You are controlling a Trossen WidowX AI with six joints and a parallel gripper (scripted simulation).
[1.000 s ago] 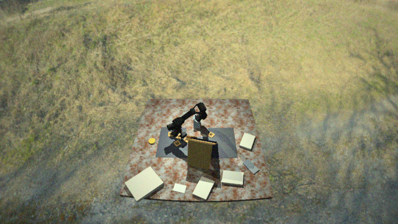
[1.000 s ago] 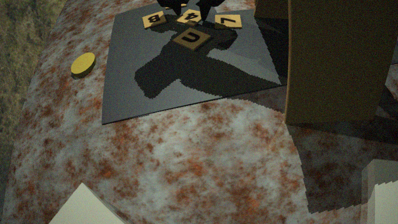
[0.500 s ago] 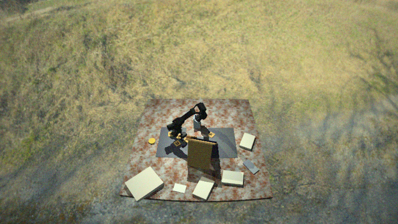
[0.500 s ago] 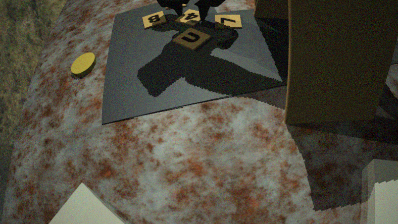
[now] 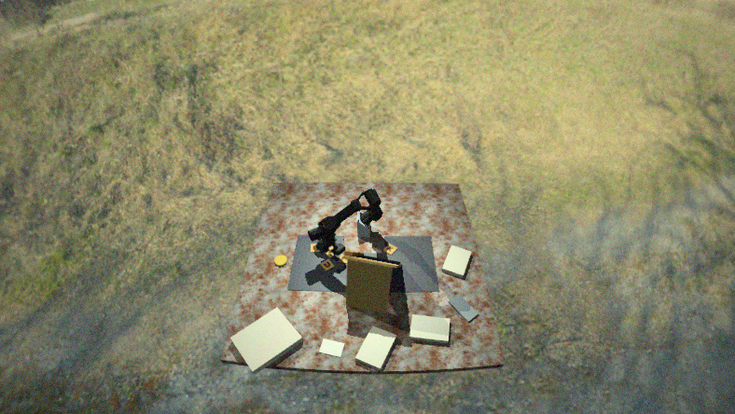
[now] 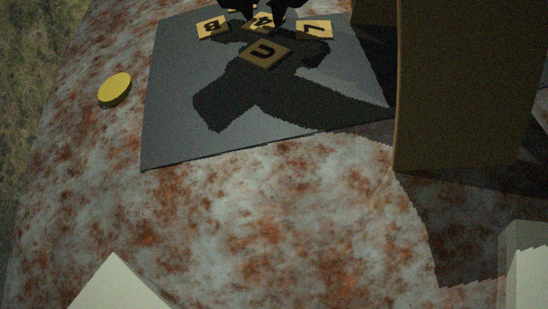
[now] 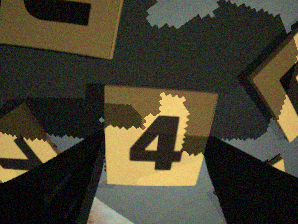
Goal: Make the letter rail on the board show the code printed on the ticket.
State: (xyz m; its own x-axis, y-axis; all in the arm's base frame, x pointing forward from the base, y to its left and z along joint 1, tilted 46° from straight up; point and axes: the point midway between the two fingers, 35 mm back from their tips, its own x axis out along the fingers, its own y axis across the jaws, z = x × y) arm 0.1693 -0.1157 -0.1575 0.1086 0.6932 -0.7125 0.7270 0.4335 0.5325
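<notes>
Two black fingers of the gripper (image 5: pixel 337 252) (image 6: pixel 264 21) (image 7: pixel 155 142) stand partly open, closed on the opposite edges of the 4 tile (image 6: pixel 261 24) (image 7: pixel 155 150), which lies face up at the left part of the gray mat (image 5: pixel 416 267) (image 6: pixel 172 127). Around it are the U tile (image 5: pixel 326 265) (image 6: pixel 264 53) (image 7: pixel 60 35) on the near side, in shadow, the B tile (image 6: pixel 211 26) to its left and the 7 tile (image 6: pixel 314 29) to its right. Left of the mat, on the mottled counter (image 5: pixel 308 313) (image 6: pixel 214 207), rests a yellow disc (image 5: pixel 280 260) (image 6: pixel 114 87). The tall brown board (image 5: pixel 367 285) (image 6: pixel 464 88) stands upright, its back hiding the rail's contents.
</notes>
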